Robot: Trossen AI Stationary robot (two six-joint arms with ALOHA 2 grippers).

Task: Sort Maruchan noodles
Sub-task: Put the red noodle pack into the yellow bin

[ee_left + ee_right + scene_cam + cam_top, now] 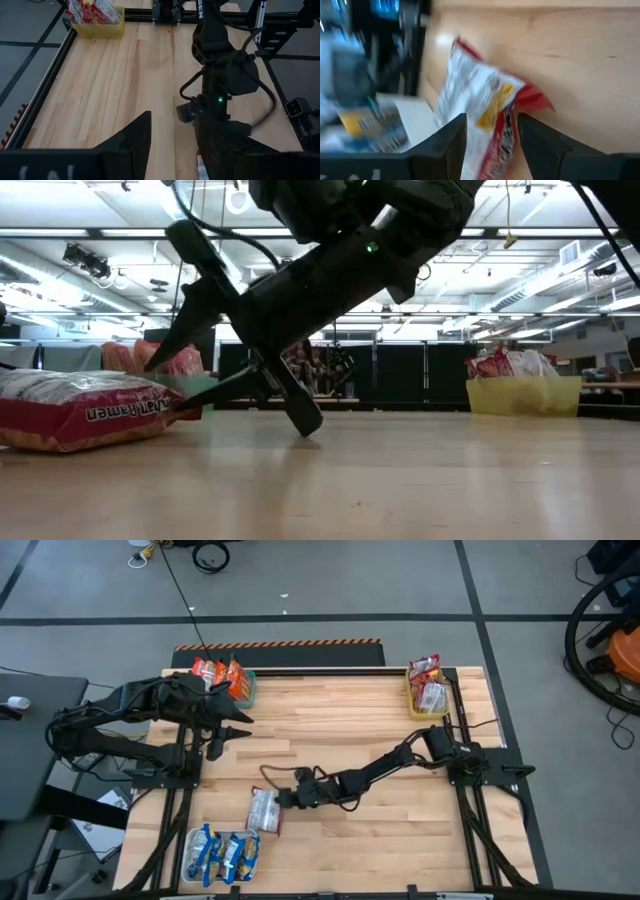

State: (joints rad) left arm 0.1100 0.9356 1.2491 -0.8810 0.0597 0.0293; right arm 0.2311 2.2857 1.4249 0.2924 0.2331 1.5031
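A red-and-white noodle packet (263,810) lies flat on the table near its left front; in the low view the packet (80,412) rests on its broad face. My right gripper (283,800) reaches in low from the right and is open, its fingers either side of the packet's (480,90) end. My left gripper (232,732) hangs open beside the teal tray (246,690), which holds orange packets (222,672). More red-and-white packets (428,685) fill the yellow tray (413,700). Blue-and-yellow packets (225,852) sit in the white tray (192,840). My right gripper (492,140) comes at the packet's right-hand end (505,125) slanting down from the table's right, one finger (452,137) on each side of it. I cannot tell whether the fingers touch it. The packet lies on the table.
Bare wood spans the table's middle and right front (400,830). The right arm (390,765) stretches across the centre. Black frame rails (460,720) run along both sides, and a striped strip (280,643) marks the far edge.
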